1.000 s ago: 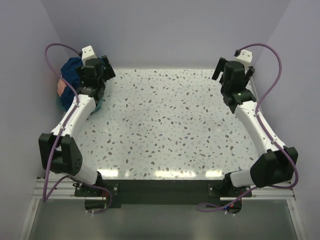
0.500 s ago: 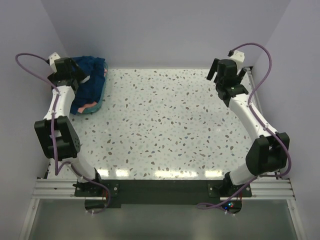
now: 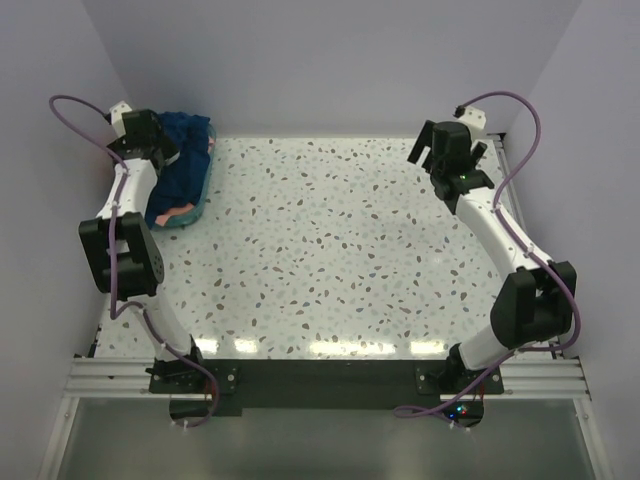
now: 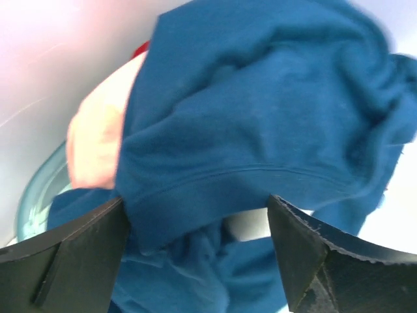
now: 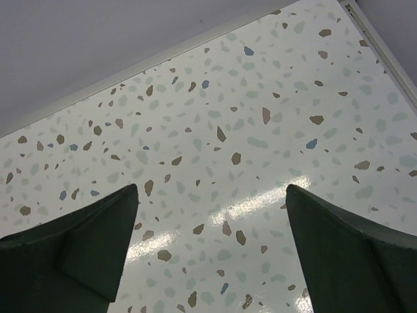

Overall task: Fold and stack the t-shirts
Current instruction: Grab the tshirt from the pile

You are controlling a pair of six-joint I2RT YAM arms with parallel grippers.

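A white speckled desk [image 3: 330, 250] is seen from above, with two robot arms mounted at its near edge. At the far left corner sits a round teal basket [image 3: 196, 205] holding a heap of crumpled t-shirts. The navy blue shirt [image 3: 185, 145] lies bunched on top and spills over the rim. The salmon-pink shirt [image 3: 178, 212] peeks out beneath it at the basket's near side.

The left arm reaches to that corner. Its wrist view shows the left claw [image 4: 195, 212] released, fingers spread wide, with a hem of the navy shirt filling the gap between them. Whether the fingers touch the cloth cannot be told.

The right arm stretches toward the far right corner. The right claw [image 5: 212, 189] is also released, fingers wide apart, hanging over bare desk, well apart from the basket.
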